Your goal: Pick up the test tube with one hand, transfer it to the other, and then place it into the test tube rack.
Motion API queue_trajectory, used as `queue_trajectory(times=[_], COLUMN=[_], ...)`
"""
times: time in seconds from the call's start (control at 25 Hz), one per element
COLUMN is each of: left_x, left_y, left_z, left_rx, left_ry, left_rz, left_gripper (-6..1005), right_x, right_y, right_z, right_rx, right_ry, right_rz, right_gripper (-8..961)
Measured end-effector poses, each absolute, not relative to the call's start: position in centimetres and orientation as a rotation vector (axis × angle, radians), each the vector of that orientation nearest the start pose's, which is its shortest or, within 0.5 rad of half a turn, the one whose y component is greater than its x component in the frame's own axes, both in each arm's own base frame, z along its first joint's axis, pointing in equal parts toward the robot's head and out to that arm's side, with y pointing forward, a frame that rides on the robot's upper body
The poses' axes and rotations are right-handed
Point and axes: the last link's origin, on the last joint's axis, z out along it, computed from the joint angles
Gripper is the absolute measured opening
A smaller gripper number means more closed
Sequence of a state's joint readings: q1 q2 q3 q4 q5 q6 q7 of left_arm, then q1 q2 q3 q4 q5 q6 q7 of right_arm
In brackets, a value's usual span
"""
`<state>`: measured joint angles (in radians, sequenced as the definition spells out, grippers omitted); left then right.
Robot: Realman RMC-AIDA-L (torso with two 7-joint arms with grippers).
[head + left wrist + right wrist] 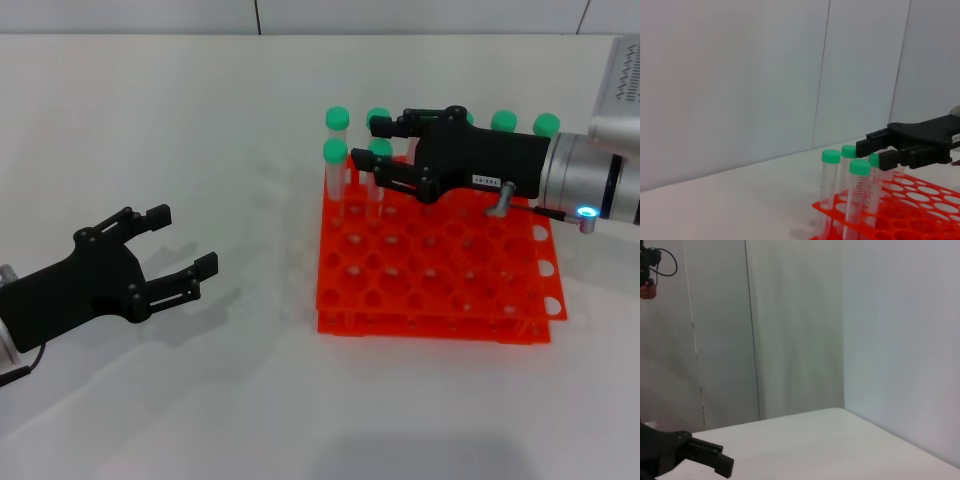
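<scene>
left gripper [183,243]: hovering over bare table, well left of the rack, fingers spread wide, nothing in them

test tube rack [440,290]: orange, on the table, green-capped tubes along its far rows

right gripper [378,152]: over the rack's far-left corner, fingers apart around a test tube [379,170] standing in its hole

Bright, even light leaves faint soft shadows on the white table [200,400]; focus slightly soft.

Orange rack [440,290]; green-capped clear tubes [336,150]; black grippers [385,152]; white table [150,140]
</scene>
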<state>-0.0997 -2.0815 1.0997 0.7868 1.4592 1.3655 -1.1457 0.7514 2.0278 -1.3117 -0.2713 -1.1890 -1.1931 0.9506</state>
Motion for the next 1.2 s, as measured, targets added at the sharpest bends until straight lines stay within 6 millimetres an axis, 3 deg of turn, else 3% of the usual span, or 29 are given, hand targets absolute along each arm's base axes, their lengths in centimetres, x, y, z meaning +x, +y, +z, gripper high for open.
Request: queue_trajectory(times=[0.08, 0.28, 0.4, 0.68, 0.84, 1.04, 1.2], left_x=[-31.7, -31.7, -31.7, -31.1, -29.8, -27.8, -26.7], left_y=[25.8, 25.8, 25.8, 26.2, 27.5, 29.3, 30.2], left_z=[0.2, 0.5, 0.6, 0.9, 1.5, 1.7, 1.8], left_rx=[-2.409, -2.403, -2.399, -2.432, -2.523, -2.745, -2.848], left_ry=[-0.584, -0.580, -0.579, -0.555, -0.540, -0.518, -0.506], left_rz=[-0.746, -0.745, -0.746, -0.774, -0.794, -0.736, -0.697], left_gripper=[893, 893, 893, 893, 893, 893, 893], right_x=[19.5, 20.1, 20.9, 24.9, 27.4, 28.9, 29.2], right_y=[38.2, 36.8, 35.5, 33.2, 32.2, 31.6, 31.3], right_z=[-5.8, -4.3, -2.6, 2.5, 4.6, 5.3, 5.1], right_rx=[-2.631, -2.622, -2.601, -2.647, -2.698, -2.724, -2.746], right_ry=[0.266, 0.219, 0.159, 0.209, 0.245, 0.285, 0.302], right_rz=[0.824, 0.911, 0.957, 0.899, 0.813, 0.747, 0.725], right_gripper=[348, 555, 601, 697, 747, 890, 886])
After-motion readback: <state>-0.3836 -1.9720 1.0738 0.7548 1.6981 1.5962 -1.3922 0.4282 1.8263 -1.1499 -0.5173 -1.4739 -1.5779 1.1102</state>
